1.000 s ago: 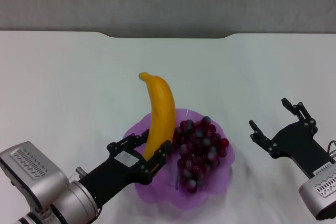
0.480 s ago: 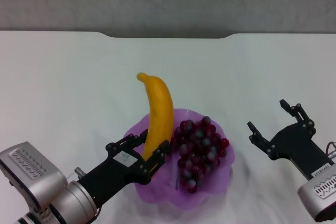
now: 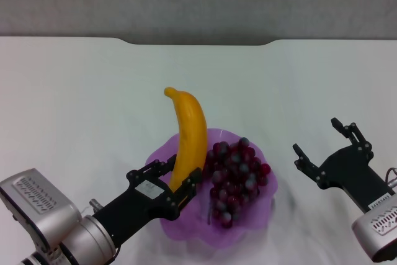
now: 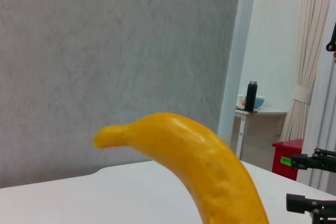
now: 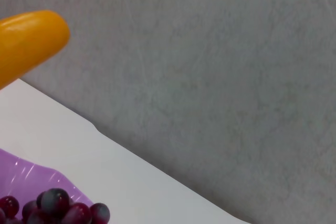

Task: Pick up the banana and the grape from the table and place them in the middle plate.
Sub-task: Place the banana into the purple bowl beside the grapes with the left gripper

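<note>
My left gripper (image 3: 180, 177) is shut on the lower end of the yellow-orange banana (image 3: 190, 127). It holds the banana tilted up over the left side of the purple scalloped plate (image 3: 186, 226). The banana's other end points away from me, above the white table (image 3: 80, 91). The dark red grape bunch (image 3: 236, 175) lies in the plate, right of the banana. My right gripper (image 3: 318, 136) is open and empty, to the right of the plate. The left wrist view shows the banana (image 4: 199, 161) close up. The right wrist view shows the banana's end (image 5: 29, 38), the grapes (image 5: 58, 205) and the plate's rim (image 5: 21, 174).
The table's far edge has a shallow notch (image 3: 198, 43) with a grey wall behind it. The plate is the only dish on the table.
The banana in my left gripper swayed slightly to the left and came back. The right gripper held still.
</note>
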You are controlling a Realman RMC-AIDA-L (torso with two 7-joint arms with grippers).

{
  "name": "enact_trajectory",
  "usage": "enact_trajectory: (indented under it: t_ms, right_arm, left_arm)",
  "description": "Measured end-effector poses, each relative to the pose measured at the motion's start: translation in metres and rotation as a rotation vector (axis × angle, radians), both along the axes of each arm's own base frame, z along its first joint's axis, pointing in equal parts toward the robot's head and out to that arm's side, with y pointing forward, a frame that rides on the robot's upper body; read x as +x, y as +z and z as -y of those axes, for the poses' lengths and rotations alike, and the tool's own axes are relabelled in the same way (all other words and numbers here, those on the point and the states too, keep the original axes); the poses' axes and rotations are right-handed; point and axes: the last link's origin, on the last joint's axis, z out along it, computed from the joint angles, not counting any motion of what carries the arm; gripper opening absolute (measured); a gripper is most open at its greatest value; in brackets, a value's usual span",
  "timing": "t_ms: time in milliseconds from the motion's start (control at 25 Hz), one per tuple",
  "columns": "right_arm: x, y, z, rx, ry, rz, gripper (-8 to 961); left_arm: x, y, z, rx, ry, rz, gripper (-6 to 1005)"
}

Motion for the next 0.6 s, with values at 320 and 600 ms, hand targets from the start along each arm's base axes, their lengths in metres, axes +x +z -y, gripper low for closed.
enact_trajectory:
  t_ms: [320,600]
  right_arm:
    - [0.0001,0.0001,0.0,0.0,0.0,0.0,897]
    - [0.0008,0.0001,0.0002,0.0,-0.001,0.002,897]
  left_arm:
    - [0.0002,-0.0001,-0.0003,-0.001,0.0,-0.001,521]
    - [0.0005,0.0002,-0.0009,-0.001,0.001,0.004,751]
